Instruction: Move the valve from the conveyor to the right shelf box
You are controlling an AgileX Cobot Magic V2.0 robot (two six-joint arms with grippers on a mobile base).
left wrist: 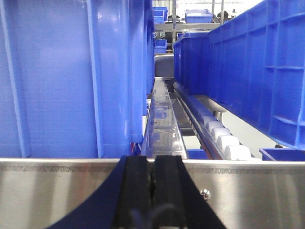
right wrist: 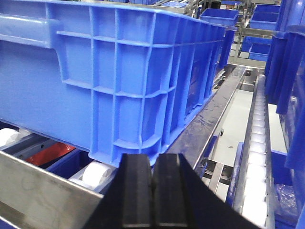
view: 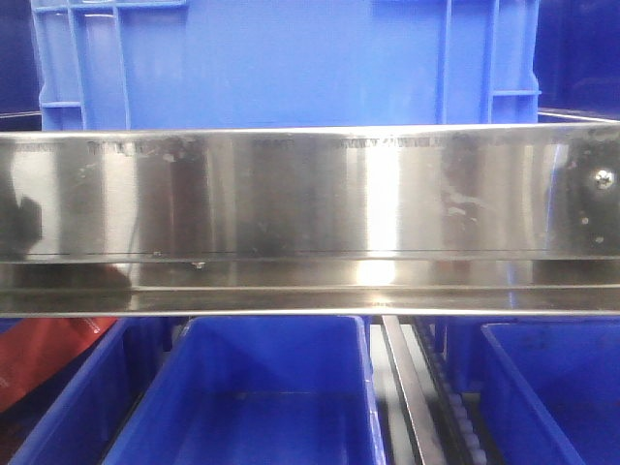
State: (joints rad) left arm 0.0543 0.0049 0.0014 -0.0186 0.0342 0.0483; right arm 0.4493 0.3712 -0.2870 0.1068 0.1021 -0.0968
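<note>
Neither the valve nor the conveyor belt shows in any of my three views, so I cannot say where the valve lies. My left end effector [left wrist: 153, 191] has its two black pads pressed flat against each other with only a thin seam between them, and nothing sits between them; it hangs just in front of a brushed steel shelf rail [left wrist: 252, 191] and points down the gap between two blue boxes. On its left a tall blue box [left wrist: 71, 76] fills the view, on its right a long blue box [left wrist: 248, 67] stands on a track of white rollers [left wrist: 224, 138], and a narrow clear-topped metal channel [left wrist: 163, 119] runs away between them. My right end effector [right wrist: 151, 191] is closed the same way, pad against pad, gripping nothing, and it sits low in front of the corner of a large ribbed blue box [right wrist: 119, 71] that rests on white rollers [right wrist: 97, 172]. A second roller track [right wrist: 257, 157] runs off to the right. From the front view, a wide steel shelf beam [view: 310, 223] crosses the middle, with a blue crate [view: 291, 63] above it, open blue bins [view: 257, 387] below, and something red [view: 44, 354] at the lower left.
</note>
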